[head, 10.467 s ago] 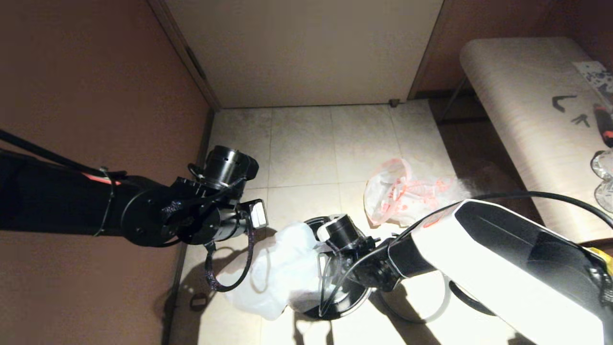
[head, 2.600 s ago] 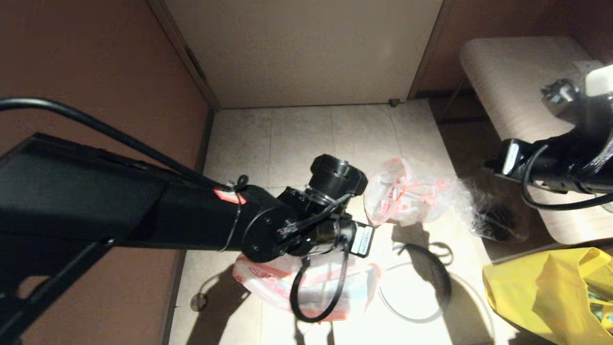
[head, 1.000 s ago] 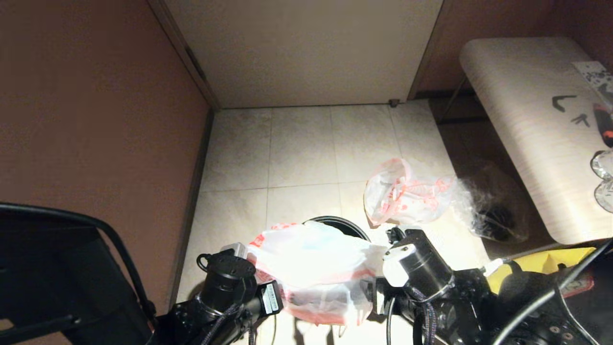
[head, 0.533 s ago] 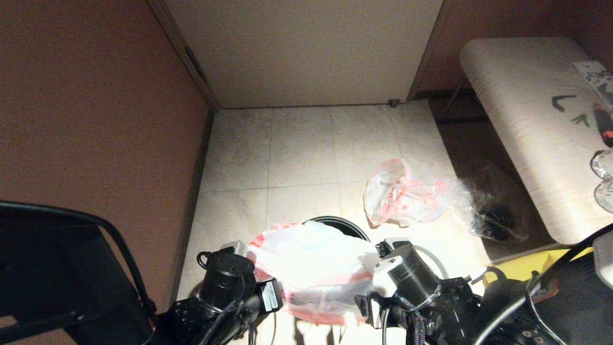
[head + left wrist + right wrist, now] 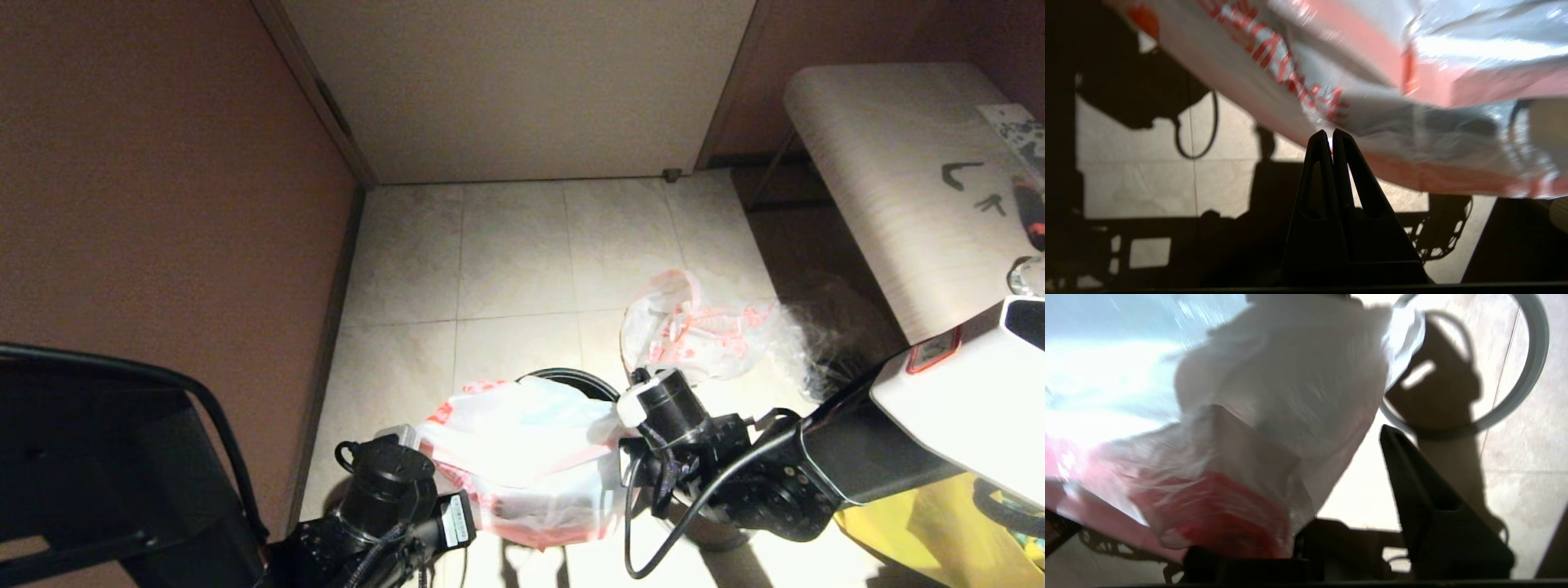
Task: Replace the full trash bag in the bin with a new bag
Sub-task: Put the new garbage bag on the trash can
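Low on the left, the left gripper point(image 5: 1332, 134) pinches the new bag's point(image 5: 531, 457) pink edge between closed fingers. Rightward, the bag hangs over the bin point(image 5: 575, 378), spilling between the right gripper's point(image 5: 1347, 490) spread fingers.

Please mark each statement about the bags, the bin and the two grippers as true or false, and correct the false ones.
1. The left gripper is shut on the new bag. True.
2. The right gripper is shut. False: its fingers stand apart, bag film lying between them.
3. The full trash bag sits inside the bin. False: it lies on the floor beyond the bin.
4. The new bag covers most of the bin. True.
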Tool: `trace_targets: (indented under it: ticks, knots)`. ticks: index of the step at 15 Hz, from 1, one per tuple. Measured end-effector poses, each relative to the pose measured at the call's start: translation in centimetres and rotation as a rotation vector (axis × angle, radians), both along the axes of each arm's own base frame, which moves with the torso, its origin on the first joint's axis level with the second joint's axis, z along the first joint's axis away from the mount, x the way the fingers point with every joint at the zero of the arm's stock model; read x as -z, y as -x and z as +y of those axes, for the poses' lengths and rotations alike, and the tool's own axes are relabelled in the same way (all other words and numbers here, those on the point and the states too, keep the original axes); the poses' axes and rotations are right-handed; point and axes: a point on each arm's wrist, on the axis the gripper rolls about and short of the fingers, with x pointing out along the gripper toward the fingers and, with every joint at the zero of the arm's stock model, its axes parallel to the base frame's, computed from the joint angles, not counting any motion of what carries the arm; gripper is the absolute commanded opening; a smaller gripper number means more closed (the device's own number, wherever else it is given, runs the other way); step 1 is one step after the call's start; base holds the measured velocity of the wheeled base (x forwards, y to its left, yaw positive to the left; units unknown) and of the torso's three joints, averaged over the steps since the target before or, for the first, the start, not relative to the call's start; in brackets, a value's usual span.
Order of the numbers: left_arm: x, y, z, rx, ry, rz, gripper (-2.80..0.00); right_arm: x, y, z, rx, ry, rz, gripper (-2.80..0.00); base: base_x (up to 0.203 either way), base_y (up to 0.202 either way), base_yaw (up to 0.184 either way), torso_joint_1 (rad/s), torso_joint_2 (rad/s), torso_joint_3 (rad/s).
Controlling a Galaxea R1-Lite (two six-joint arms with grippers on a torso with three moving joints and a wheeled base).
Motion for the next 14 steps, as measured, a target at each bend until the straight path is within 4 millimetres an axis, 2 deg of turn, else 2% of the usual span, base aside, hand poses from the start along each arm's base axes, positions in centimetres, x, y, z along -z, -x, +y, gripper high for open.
trace_targets:
  ticks: [2, 5, 10, 14]
  knots:
    - [0.9, 0.0, 0.0, -0.04, 0.023, 0.041, -2.8, -1.4, -1.4, 0.0, 0.008, -0.022, -0.049, -2.8, 0.0, 0.0, 0.0, 0.0, 0.0, 0.0]
    - [0.9, -0.9, 0.1, -0.066, 0.072, 0.009, -2.8, -3.4, -3.1, 0.0, 0.029, -0.077, -0.11, -2.8, 0.0, 0.0, 0.0, 0.0, 0.0, 0.0]
    - [0.4, -2.4, 1.0, -0.136, 0.161, -0.041, -2.8, -5.0, -4.5, -0.2, 0.055, -0.128, -0.163, -2.8, 0.0, 0.0, 0.0, 0.0, 0.0, 0.0]
    - [0.0, -2.4, 1.3, -0.146, 0.17, -0.051, -2.8, -7.0, -5.6, -0.2, 0.074, -0.231, -0.203, -2.8, 0.0, 0.0, 0.0, 0.0, 0.0, 0.0]
